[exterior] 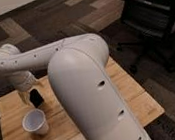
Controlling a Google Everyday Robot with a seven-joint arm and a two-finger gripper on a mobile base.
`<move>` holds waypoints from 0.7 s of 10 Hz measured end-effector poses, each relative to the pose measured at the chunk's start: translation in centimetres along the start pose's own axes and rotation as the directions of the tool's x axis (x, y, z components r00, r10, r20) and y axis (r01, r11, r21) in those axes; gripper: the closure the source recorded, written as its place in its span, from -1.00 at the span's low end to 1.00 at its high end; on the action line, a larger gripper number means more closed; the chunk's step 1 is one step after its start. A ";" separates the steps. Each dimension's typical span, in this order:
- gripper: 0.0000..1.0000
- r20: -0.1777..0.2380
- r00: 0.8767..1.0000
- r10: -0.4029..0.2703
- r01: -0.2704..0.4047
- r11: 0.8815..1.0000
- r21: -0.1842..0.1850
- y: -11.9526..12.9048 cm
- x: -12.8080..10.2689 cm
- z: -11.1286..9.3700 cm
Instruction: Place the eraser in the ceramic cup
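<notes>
The white ceramic cup (34, 123) stands upright on the left part of the wooden table (131, 97). My gripper (32, 97) hangs from the white arm just behind and above the cup. It is open over the eraser (36, 99), a small black block that shows between the fingers. The eraser is on the tabletop, a little behind the cup's rim and outside the cup. My large white forearm (90, 94) fills the middle of the view and hides part of the table.
A black office chair (157, 11) stands on the carpet at the right, beyond the table. The table's right edge (156, 107) and front corner lie close to the forearm. Dark patterned carpet surrounds the table.
</notes>
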 end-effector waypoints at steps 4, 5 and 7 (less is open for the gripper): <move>0.70 0.004 1.000 0.000 0.000 1.000 0.005 0.2 -0.2 0.4; 0.93 0.008 1.000 0.006 -0.006 1.000 0.005 0.2 -0.1 0.3; 1.00 0.025 0.999 0.029 -0.029 0.999 0.015 0.1 0.1 -0.6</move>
